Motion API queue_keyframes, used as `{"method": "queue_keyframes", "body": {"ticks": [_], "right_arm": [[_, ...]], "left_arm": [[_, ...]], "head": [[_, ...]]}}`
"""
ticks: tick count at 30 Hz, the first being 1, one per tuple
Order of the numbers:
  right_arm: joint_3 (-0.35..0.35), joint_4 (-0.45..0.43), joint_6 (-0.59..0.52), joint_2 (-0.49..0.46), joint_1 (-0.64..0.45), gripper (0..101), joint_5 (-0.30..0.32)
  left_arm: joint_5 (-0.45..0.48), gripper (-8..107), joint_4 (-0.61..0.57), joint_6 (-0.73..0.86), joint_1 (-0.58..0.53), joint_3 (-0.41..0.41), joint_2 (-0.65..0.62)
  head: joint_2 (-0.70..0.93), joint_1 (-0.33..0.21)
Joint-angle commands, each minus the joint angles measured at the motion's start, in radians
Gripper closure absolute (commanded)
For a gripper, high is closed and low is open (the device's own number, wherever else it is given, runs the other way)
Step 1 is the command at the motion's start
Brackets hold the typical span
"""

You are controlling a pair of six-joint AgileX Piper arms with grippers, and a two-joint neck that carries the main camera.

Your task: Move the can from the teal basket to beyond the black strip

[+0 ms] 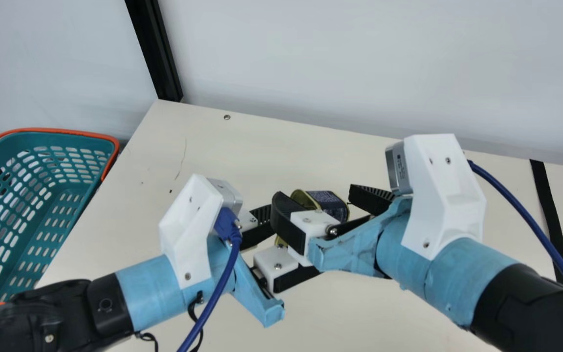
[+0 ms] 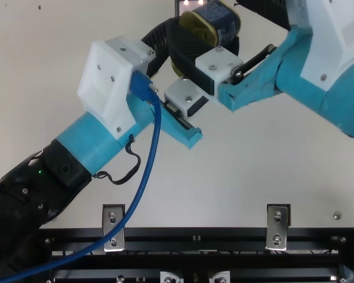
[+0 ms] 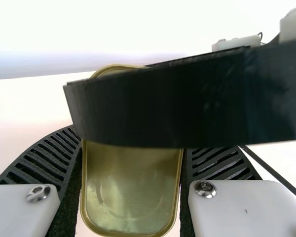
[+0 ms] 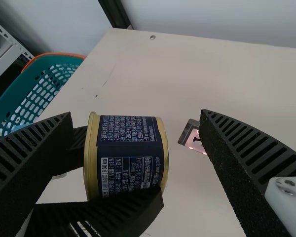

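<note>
In the main view the left gripper (image 1: pixel 284 242) and right gripper (image 1: pixel 318 198) meet mid-table at the dark-labelled can (image 1: pixel 333 204). The left wrist view has the left gripper (image 3: pixel 134 148) shut on the can (image 3: pixel 130 192), its gold end towards the camera, a finger of the right gripper crossing in front. Seen from the right wrist, the right gripper (image 4: pixel 136 117) is open, one finger near the can (image 4: pixel 128 153), the other apart from it. The teal basket (image 1: pixel 47 131) stands at far left; the black strip (image 1: pixel 549 208) runs down the table's right side.
A small card-like piece (image 4: pixel 192 138) lies on the table between the right fingers in the right wrist view. Walls rise behind the table, with a black post (image 1: pixel 157 54) at the corner. Blue cables trail from both wrists.
</note>
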Motion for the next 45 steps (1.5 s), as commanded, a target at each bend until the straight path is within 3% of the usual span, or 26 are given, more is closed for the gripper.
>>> {"method": "queue_keyframes", "body": {"ticks": [1,8,9,10,20,21,22,32,45], "right_arm": [[0.002,-0.006,0.004,0.002,0.001,0,-0.001],[0.009,-0.02,0.019,0.006,0.0,0,0.001],[0.011,-0.023,0.021,0.006,-0.001,79,0.001],[0.012,-0.026,0.024,0.006,-0.002,101,0.0],[0.021,-0.032,0.041,0.004,-0.007,101,-0.006],[0.021,-0.032,0.042,0.004,-0.008,101,-0.006],[0.022,-0.032,0.042,0.005,-0.009,101,-0.006],[0.022,-0.058,0.067,0.006,-0.014,101,-0.015],[0.022,-0.087,0.083,0.003,-0.028,101,-0.045]], "left_arm": [[0.0,89,0.0,0.0,0.0,0.0,0.0],[0.0,89,0.0,0.0,0.0,0.0,0.0],[0.0,89,0.0,0.0,0.0,0.0,0.0],[0.0,89,0.0,0.0,0.0,0.0,0.0],[-0.003,85,-0.015,0.013,-0.006,0.002,0.003],[-0.003,51,-0.015,0.012,-0.006,0.002,0.003],[-0.004,9,-0.02,0.014,-0.008,0.002,0.005],[0.026,9,-0.007,0.018,-0.025,0.007,0.012],[0.168,9,0.195,-0.08,-0.077,0.055,0.044]], "head": [[-0.004,-0.002],[-0.004,-0.002],[-0.004,-0.002],[-0.004,-0.002],[-0.004,-0.002],[-0.004,-0.002],[-0.004,-0.002],[-0.004,-0.002],[-0.004,-0.002]]}}
